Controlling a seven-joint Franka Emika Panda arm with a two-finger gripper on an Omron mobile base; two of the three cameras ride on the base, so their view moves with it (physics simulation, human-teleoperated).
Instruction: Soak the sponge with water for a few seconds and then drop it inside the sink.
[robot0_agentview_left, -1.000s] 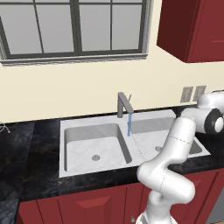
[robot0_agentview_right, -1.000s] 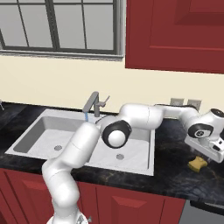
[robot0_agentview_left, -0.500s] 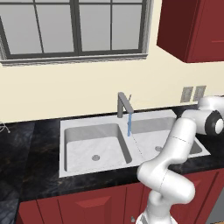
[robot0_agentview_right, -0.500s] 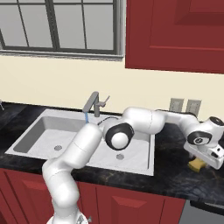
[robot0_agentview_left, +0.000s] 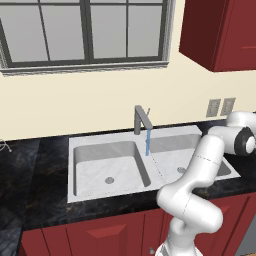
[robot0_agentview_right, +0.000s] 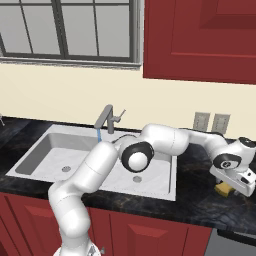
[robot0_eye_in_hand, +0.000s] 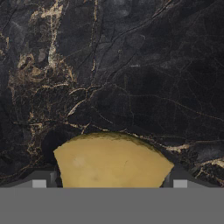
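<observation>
1. While the hand (robot0_agentview_right: 234, 186) stands low over the black worktop (robot0_eye_in_hand: 131, 65), its jaws are spread wide on either side of the sponge (robot0_eye_in_hand: 111, 161) and do not yet grip it. The sponge lies on the worktop between the fingertips (robot0_eye_in_hand: 39, 181).
2. Risk: the sponge is rounded and uneven. If the jaws close off-centre, it may squeeze out sideways or tilt.
3. Risk: the sink (robot0_agentview_right: 150, 187) and the water (robot0_agentview_right: 98, 135) lie well apart from the hand. A shallow grip may release the sponge during that long carry.
4. Risk: a low lift may drag the sponge across the sink rim.
</observation>
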